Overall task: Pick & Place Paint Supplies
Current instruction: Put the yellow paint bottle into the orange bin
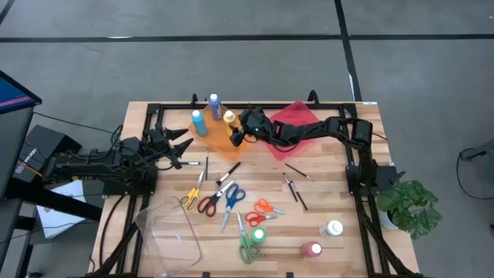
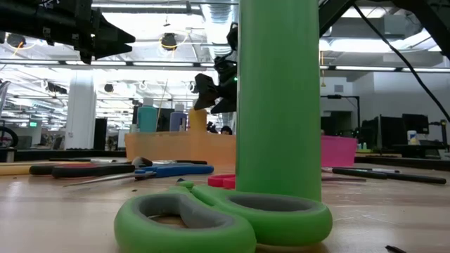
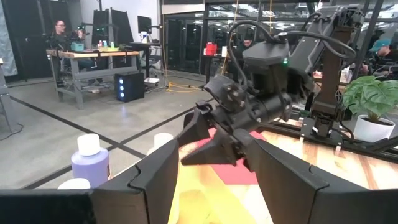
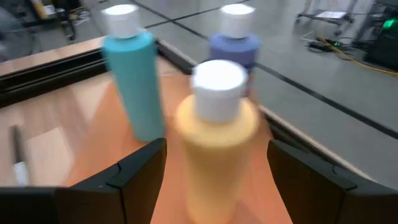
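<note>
High view shows a wooden table (image 1: 324, 193) with an orange tray (image 1: 214, 139) at the back holding three paint bottles. Right gripper (image 1: 235, 137) hangs over the tray, fingers wide, the yellow bottle (image 4: 214, 137) between them, untouched. Left gripper (image 1: 185, 151), open and empty, waits beside the tray. Scissors (image 1: 231, 199) lie nearer the front.

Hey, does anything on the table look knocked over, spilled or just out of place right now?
Nothing looks spilled or damaged. The pink bottle and a white-capped bottle stand upright near the table's front right, while three bottles stand upright in the orange tray. The clear tray sits askew, overhanging the front left edge.
</note>
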